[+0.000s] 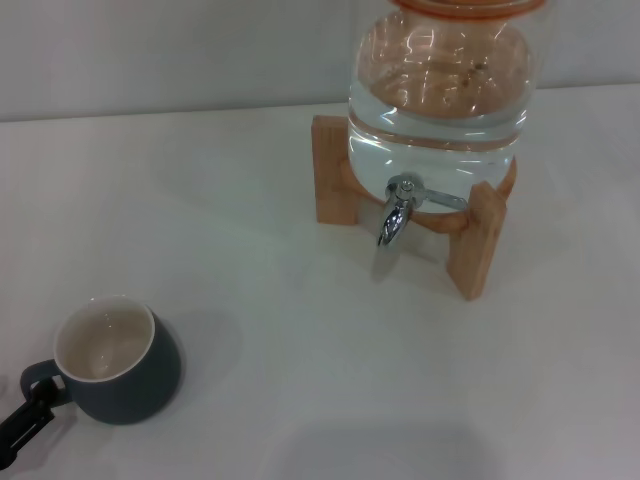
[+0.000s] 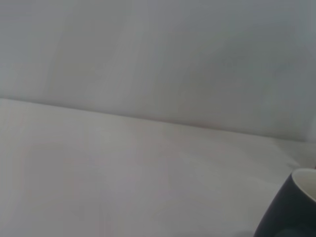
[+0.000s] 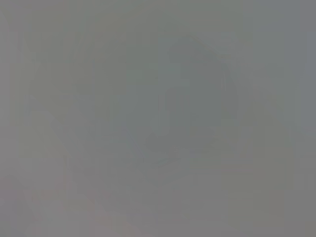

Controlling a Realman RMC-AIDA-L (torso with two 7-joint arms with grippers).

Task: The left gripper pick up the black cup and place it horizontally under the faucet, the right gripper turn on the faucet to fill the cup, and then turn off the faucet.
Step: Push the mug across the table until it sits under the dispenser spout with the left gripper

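Charcoal cup: we see the black cup [image 1: 118, 362] standing upright on the white table [image 1: 300, 330] at the near left, cream-white inside, its small loop handle turned toward the table's left edge.
Left gripper: we find the left gripper [image 1: 28, 408] at the cup's handle, black parts touching or overlapping the loop; we cannot tell whether its jaws are spread or pinching the handle.
Left wrist view: we catch only one edge of the cup [image 2: 289, 210], dark wall with a pale rim, against bare table and wall.
Faucet: we see the faucet [image 1: 397, 208] well apart from the cup, chrome spout turned down, thin lever lying to the side.
Water jar: the glass jar [image 1: 440, 90] holds clear water and sits on a wooden stand [image 1: 475, 240].
Right gripper: we see none of it in any view.
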